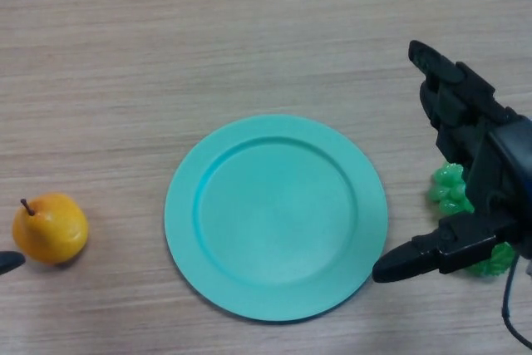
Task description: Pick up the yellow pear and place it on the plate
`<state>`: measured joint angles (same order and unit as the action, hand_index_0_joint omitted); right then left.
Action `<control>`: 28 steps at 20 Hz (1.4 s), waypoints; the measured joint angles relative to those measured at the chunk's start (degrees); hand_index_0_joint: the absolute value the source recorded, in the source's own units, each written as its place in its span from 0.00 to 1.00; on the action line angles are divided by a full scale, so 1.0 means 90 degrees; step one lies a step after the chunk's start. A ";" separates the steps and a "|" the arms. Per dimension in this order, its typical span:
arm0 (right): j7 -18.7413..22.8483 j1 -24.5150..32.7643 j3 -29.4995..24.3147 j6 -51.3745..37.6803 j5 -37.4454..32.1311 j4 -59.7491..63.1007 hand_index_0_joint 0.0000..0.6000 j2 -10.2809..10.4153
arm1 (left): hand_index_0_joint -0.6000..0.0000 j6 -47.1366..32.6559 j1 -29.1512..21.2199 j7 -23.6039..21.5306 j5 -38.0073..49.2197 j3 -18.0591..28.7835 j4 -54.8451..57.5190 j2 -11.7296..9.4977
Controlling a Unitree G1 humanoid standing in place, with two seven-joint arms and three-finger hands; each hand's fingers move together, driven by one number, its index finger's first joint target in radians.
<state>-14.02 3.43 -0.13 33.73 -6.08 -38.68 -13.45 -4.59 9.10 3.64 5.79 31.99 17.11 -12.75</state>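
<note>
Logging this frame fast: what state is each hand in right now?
Left hand: only a tip shows at the view's left edge, beside the yellow pear; cannot be told.
Right hand: open, holding nothing.

**Non-task items: one green object, one table surface**

A bunch of green grapes (pixel 453 189), glossy like a plastic model, lies at about four o'clock in the view, near the right edge. It is partly hidden; its lower portion shows again at around four o'clock. It rests on a light wood-grain table (pixel 249 39), grain running horizontally.
</note>
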 measured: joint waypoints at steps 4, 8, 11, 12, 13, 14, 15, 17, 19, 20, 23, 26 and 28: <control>0.0002 -0.0002 0.0004 -0.0001 0.0000 -0.0005 0.00 0.0002 | 1.00 0.0177 -0.0071 0.0020 0.0028 0.0002 -0.0034 0.0005; 0.0056 -0.0068 0.0004 -0.0001 0.0001 -0.0023 0.00 0.0001 | 1.00 0.0181 -0.0051 0.0019 0.0021 -0.0006 -0.0447 -0.0005; 0.0060 -0.0070 0.0003 -0.0001 0.0006 -0.0038 0.00 0.0001 | 1.00 0.0376 -0.0053 0.0019 0.0020 -0.0056 0.0014 -0.0005; 0.0060 -0.0074 0.0002 -0.0001 0.0005 -0.0072 0.00 0.0001 | 1.00 0.0413 -0.0077 0.0019 0.0013 -0.0120 0.0198 -0.0005; 0.0060 -0.0102 -0.0003 -0.0001 0.0005 -0.0118 0.00 0.0001 | 1.00 0.0587 -0.0079 0.0021 0.0008 -0.0187 0.0385 -0.0005; 0.0060 -0.0154 -0.0028 -0.0001 0.0002 -0.0209 0.00 0.0001 | 1.00 0.0927 -0.0088 0.0105 0.0009 -0.0270 0.0680 -0.0005; 0.0061 -0.0167 -0.0071 -0.0001 0.0001 -0.0242 0.00 0.0001 | 1.00 0.1101 -0.0116 0.0196 0.0009 -0.0321 0.0828 -0.0004; 0.0136 -0.0209 -0.0215 -0.0005 0.0003 -0.0258 0.00 0.0000 | 1.00 0.1219 -0.0129 0.0322 0.0007 -0.0649 0.1164 0.0004; 0.0157 -0.0327 -0.0289 -0.0045 0.0002 -0.0286 0.00 0.0000 | 1.00 0.1511 -0.0229 0.0492 0.0036 -0.1001 0.1550 0.0010; 0.0157 -0.0341 -0.0356 -0.0045 0.0001 -0.0307 0.00 0.0000 | 1.00 0.1560 -0.0309 0.0548 0.0035 -0.1169 0.1659 0.0010; 0.0165 -0.0383 -0.0420 -0.0048 0.0001 -0.0318 0.00 0.0000 | 1.00 0.1667 -0.0446 0.0734 0.0038 -0.1504 0.1804 -0.0017; 0.0167 -0.0403 -0.0424 -0.0049 0.0002 -0.0338 0.00 0.0000 | 1.00 0.2190 -0.0659 0.0956 0.0076 -0.1872 0.1995 -0.0097; 0.0169 -0.0404 -0.0426 -0.0083 0.0002 -0.0338 0.00 0.0000 | 1.00 0.2400 -0.0793 0.0967 0.0300 -0.2106 0.2034 -0.0097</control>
<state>-12.49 -0.21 -3.97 32.98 -6.07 -41.72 -13.45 17.02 1.96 12.35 8.50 13.04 35.41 -13.62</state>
